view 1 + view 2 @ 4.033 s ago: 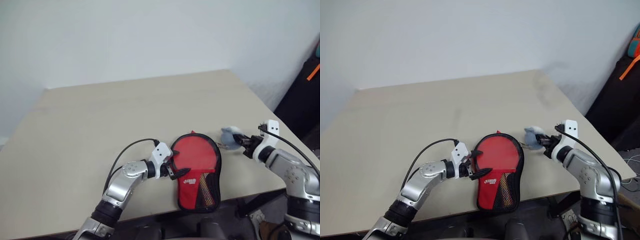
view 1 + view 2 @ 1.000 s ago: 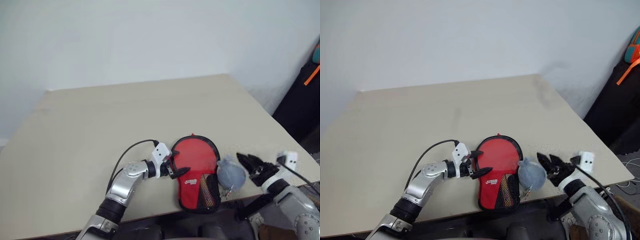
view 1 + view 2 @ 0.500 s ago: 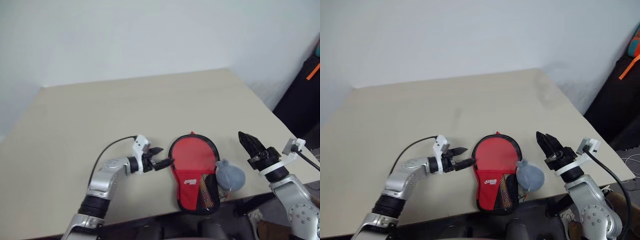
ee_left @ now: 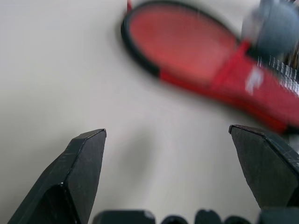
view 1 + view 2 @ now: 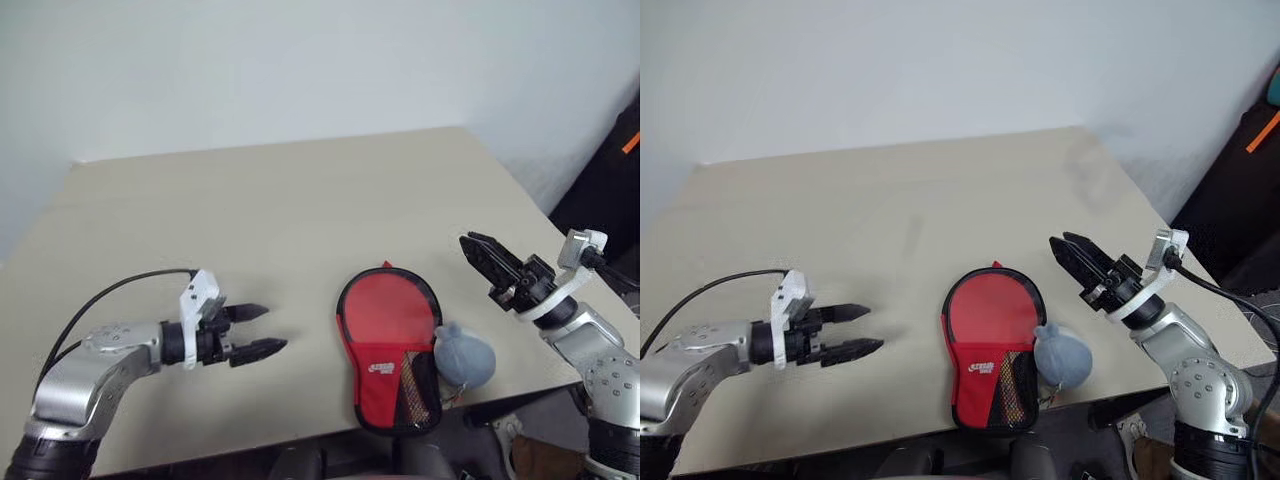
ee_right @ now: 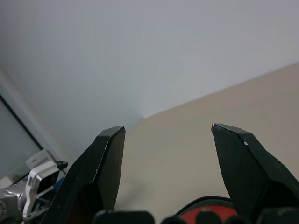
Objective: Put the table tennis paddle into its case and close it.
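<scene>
The case [image 5: 388, 320] lies flat near the table's front edge. It is red with black trim, a white logo and a mesh panel toward me. The table tennis paddle is hidden. My left gripper [image 5: 272, 328] hovers open and empty well to the left of the case, pointing at it; the left wrist view shows the case [image 4: 187, 42] ahead of its fingers. My right gripper [image 5: 1060, 239] is raised to the right of the case, open and empty, pointing up and to the left over the table.
A small grey-blue soft lump [image 5: 462, 355] rests against the case's right side, by the table's front edge. The pale table [image 5: 250, 220] stretches back to a white wall. A black object [image 5: 610, 190] stands beyond the table's right edge.
My left gripper has pulled away from the case's left edge, moving left and a little up. My right gripper has risen from beside the grey lump and tilted upward.
</scene>
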Robot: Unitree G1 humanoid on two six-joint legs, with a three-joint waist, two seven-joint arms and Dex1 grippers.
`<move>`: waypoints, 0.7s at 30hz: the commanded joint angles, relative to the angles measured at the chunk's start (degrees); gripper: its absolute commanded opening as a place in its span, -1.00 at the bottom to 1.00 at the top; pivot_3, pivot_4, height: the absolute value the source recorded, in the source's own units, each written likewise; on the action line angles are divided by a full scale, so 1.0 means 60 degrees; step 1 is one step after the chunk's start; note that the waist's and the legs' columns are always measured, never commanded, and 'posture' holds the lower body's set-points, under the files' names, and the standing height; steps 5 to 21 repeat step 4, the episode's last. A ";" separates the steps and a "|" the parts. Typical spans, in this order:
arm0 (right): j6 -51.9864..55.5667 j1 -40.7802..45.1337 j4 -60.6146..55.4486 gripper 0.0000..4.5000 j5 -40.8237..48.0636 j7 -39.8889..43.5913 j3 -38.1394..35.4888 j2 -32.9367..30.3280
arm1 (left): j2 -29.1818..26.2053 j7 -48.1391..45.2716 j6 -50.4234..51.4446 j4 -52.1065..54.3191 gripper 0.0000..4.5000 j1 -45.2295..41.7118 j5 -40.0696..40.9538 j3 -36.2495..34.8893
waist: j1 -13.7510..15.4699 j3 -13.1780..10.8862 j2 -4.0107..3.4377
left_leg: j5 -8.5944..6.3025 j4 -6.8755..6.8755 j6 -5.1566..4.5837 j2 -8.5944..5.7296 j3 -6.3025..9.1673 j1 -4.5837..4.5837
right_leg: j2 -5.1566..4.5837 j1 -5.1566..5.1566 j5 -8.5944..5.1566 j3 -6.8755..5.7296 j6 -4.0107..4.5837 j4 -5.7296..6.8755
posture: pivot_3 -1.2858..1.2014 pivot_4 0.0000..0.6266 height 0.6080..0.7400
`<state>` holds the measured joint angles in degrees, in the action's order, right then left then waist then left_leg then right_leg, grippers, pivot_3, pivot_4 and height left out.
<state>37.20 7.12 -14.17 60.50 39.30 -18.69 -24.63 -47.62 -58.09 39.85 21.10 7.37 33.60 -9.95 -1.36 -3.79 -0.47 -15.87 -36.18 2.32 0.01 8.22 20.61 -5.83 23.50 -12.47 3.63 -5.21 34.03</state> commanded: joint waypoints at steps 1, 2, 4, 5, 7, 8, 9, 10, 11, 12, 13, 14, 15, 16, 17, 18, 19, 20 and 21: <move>-0.0242 0.0515 0.0156 0.42 -0.0182 0.0349 0.0097 -0.0092 | -0.0262 0.0145 -0.0112 0.0811 1.00 0.0599 0.0020 -0.0648 | 0.0013 -0.0010 0.0009 | 0.0000 -0.0008 0.0000 0.0000 0.0002 0.0002 | 0.0001 0.0002 -0.0001 0.0000 0.0002 0.0008 | 0.03 -1.00 1.00; -0.0290 0.0621 0.0245 0.42 -0.0251 0.0411 0.0148 -0.0059 | -0.0286 0.0238 -0.0148 0.0896 1.00 0.0759 -0.0068 -0.0671 | 0.0023 -0.0010 0.0009 | 0.0001 -0.0015 0.0001 0.0001 0.0002 0.0001 | 0.0001 0.0002 0.0000 -0.0001 0.0003 0.0014 | 0.03 -1.00 1.00; -0.0414 0.0747 0.0416 0.42 -0.0411 0.0548 0.0261 0.0038 | -0.0317 0.0351 -0.0362 0.1017 1.00 0.0914 -0.0316 -0.0562 | 0.0024 -0.0011 0.0010 | 0.0001 -0.0027 0.0001 0.0000 0.0003 0.0000 | 0.0002 -0.0001 0.0000 -0.0001 0.0003 0.0029 | 0.03 -1.00 1.00; -0.0414 0.0747 0.0416 0.42 -0.0411 0.0548 0.0261 0.0038 | -0.0317 0.0351 -0.0362 0.1017 1.00 0.0914 -0.0316 -0.0562 | 0.0024 -0.0011 0.0010 | 0.0001 -0.0027 0.0001 0.0000 0.0003 0.0000 | 0.0002 -0.0001 0.0000 -0.0001 0.0003 0.0029 | 0.03 -1.00 1.00; -0.0414 0.0747 0.0416 0.42 -0.0411 0.0548 0.0261 0.0038 | -0.0317 0.0351 -0.0362 0.1017 1.00 0.0914 -0.0316 -0.0562 | 0.0024 -0.0011 0.0010 | 0.0001 -0.0027 0.0001 0.0000 0.0003 0.0000 | 0.0002 -0.0001 0.0000 -0.0001 0.0003 0.0029 | 0.03 -1.00 1.00; -0.0414 0.0747 0.0416 0.42 -0.0411 0.0548 0.0261 0.0038 | -0.0317 0.0351 -0.0362 0.1017 1.00 0.0914 -0.0316 -0.0562 | 0.0024 -0.0011 0.0010 | 0.0001 -0.0027 0.0001 0.0000 0.0003 0.0000 | 0.0002 -0.0001 0.0000 -0.0001 0.0003 0.0029 | 0.03 -1.00 1.00; -0.0414 0.0747 0.0416 0.42 -0.0411 0.0548 0.0261 0.0038 | -0.0317 0.0351 -0.0362 0.1017 1.00 0.0914 -0.0316 -0.0562 | 0.0024 -0.0011 0.0010 | 0.0001 -0.0027 0.0001 0.0000 0.0003 0.0000 | 0.0002 -0.0001 0.0000 -0.0001 0.0003 0.0029 | 0.03 -1.00 1.00; -0.0414 0.0747 0.0416 0.42 -0.0411 0.0548 0.0261 0.0038 | -0.0317 0.0351 -0.0362 0.1017 1.00 0.0914 -0.0316 -0.0562 | 0.0024 -0.0011 0.0010 | 0.0001 -0.0027 0.0001 0.0000 0.0003 0.0000 | 0.0002 -0.0001 0.0000 -0.0001 0.0003 0.0029 | 0.03 -1.00 1.00; -0.0414 0.0747 0.0416 0.42 -0.0411 0.0548 0.0261 0.0038 | -0.0317 0.0351 -0.0362 0.1017 1.00 0.0914 -0.0316 -0.0562 | 0.0024 -0.0011 0.0010 | 0.0001 -0.0027 0.0001 0.0000 0.0003 0.0000 | 0.0002 -0.0001 0.0000 -0.0001 0.0003 0.0029 | 0.03 -1.00 1.00; -0.0414 0.0747 0.0416 0.42 -0.0411 0.0548 0.0261 0.0038 | -0.0317 0.0351 -0.0362 0.1017 1.00 0.0914 -0.0316 -0.0562 | 0.0024 -0.0011 0.0010 | 0.0001 -0.0027 0.0001 0.0000 0.0003 0.0000 | 0.0002 -0.0001 0.0000 -0.0001 0.0003 0.0029 | 0.03 -1.00 1.00; -0.0414 0.0747 0.0416 0.42 -0.0411 0.0548 0.0261 0.0038 | -0.0317 0.0351 -0.0362 0.1017 1.00 0.0914 -0.0316 -0.0562 | 0.0024 -0.0011 0.0010 | 0.0001 -0.0027 0.0001 0.0000 0.0003 0.0000 | 0.0002 -0.0001 0.0000 -0.0001 0.0003 0.0029 | 0.03 -1.00 1.00; -0.0414 0.0747 0.0416 0.42 -0.0411 0.0548 0.0261 0.0038 | -0.0317 0.0351 -0.0362 0.1017 1.00 0.0914 -0.0316 -0.0562 | 0.0024 -0.0011 0.0010 | 0.0001 -0.0027 0.0001 0.0000 0.0003 0.0000 | 0.0002 -0.0001 0.0000 -0.0001 0.0003 0.0029 | 0.03 -1.00 1.00; -0.0414 0.0747 0.0416 0.42 -0.0411 0.0548 0.0261 0.0038 | -0.0317 0.0351 -0.0362 0.1017 1.00 0.0914 -0.0316 -0.0562 | 0.0024 -0.0011 0.0010 | 0.0001 -0.0027 0.0001 0.0000 0.0003 0.0000 | 0.0002 -0.0001 0.0000 -0.0001 0.0003 0.0029 | 0.03 -1.00 1.00; -0.0414 0.0747 0.0416 0.42 -0.0411 0.0548 0.0261 0.0038 | -0.0317 0.0351 -0.0362 0.1017 1.00 0.0914 -0.0316 -0.0562 | 0.0024 -0.0011 0.0010 | 0.0001 -0.0027 0.0001 0.0000 0.0003 0.0000 | 0.0002 -0.0001 0.0000 -0.0001 0.0003 0.0029 | 0.03 -1.00 1.00; -0.0414 0.0747 0.0416 0.42 -0.0411 0.0548 0.0261 0.0038 | -0.0317 0.0351 -0.0362 0.1017 1.00 0.0914 -0.0316 -0.0562 | 0.0024 -0.0011 0.0010 | 0.0001 -0.0027 0.0001 0.0000 0.0003 0.0000 | 0.0002 -0.0001 0.0000 -0.0001 0.0003 0.0029 | 0.03 -1.00 1.00; -0.0414 0.0747 0.0416 0.42 -0.0411 0.0548 0.0261 0.0038 | -0.0317 0.0351 -0.0362 0.1017 1.00 0.0914 -0.0316 -0.0562 | 0.0024 -0.0011 0.0010 | 0.0001 -0.0027 0.0001 0.0000 0.0003 0.0000 | 0.0002 -0.0001 0.0000 -0.0001 0.0003 0.0029 | 0.03 -1.00 1.00; -0.0414 0.0747 0.0416 0.42 -0.0411 0.0548 0.0261 0.0038 | -0.0317 0.0351 -0.0362 0.1017 1.00 0.0914 -0.0316 -0.0562 | 0.0024 -0.0011 0.0010 | 0.0001 -0.0027 0.0001 0.0000 0.0003 0.0000 | 0.0002 -0.0001 0.0000 -0.0001 0.0003 0.0029 | 0.03 -1.00 1.00; -0.0414 0.0747 0.0416 0.42 -0.0411 0.0548 0.0261 0.0038 | -0.0317 0.0351 -0.0362 0.1017 1.00 0.0914 -0.0316 -0.0562 | 0.0024 -0.0011 0.0010 | 0.0001 -0.0027 0.0001 0.0000 0.0003 0.0000 | 0.0002 -0.0001 0.0000 -0.0001 0.0003 0.0029 | 0.03 -1.00 1.00; -0.0414 0.0747 0.0416 0.42 -0.0411 0.0548 0.0261 0.0038 | -0.0317 0.0351 -0.0362 0.1017 1.00 0.0914 -0.0316 -0.0562 | 0.0024 -0.0011 0.0010 | 0.0001 -0.0027 0.0001 0.0000 0.0003 0.0000 | 0.0002 -0.0001 0.0000 -0.0001 0.0003 0.0029 | 0.03 -1.00 1.00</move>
